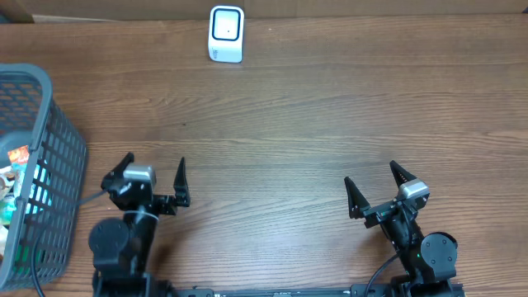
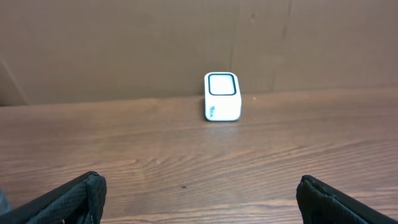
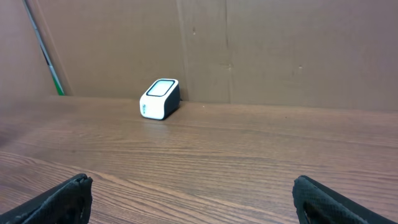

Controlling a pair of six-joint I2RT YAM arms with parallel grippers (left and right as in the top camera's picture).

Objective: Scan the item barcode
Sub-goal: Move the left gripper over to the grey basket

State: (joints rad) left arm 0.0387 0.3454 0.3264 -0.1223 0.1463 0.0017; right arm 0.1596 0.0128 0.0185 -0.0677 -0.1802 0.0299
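Observation:
A small white barcode scanner (image 1: 226,33) with a pale, dark-rimmed window stands at the far edge of the wooden table; it also shows in the left wrist view (image 2: 222,96) and the right wrist view (image 3: 160,98). Colourful packaged items (image 1: 15,169) lie inside a grey mesh basket (image 1: 58,157) at the left edge, partly hidden by its wall. My left gripper (image 1: 155,163) hovers open near the front left, just right of the basket, with only bare wood between its fingers (image 2: 199,190). At the front right my right gripper (image 1: 371,173) is open and holds nothing (image 3: 189,190).
A brown cardboard wall (image 3: 261,43) rises behind the scanner. Bare wooden tabletop (image 1: 280,140) stretches between the grippers and the scanner. A thin green-tipped rod (image 3: 43,46) leans at the far left of the right wrist view.

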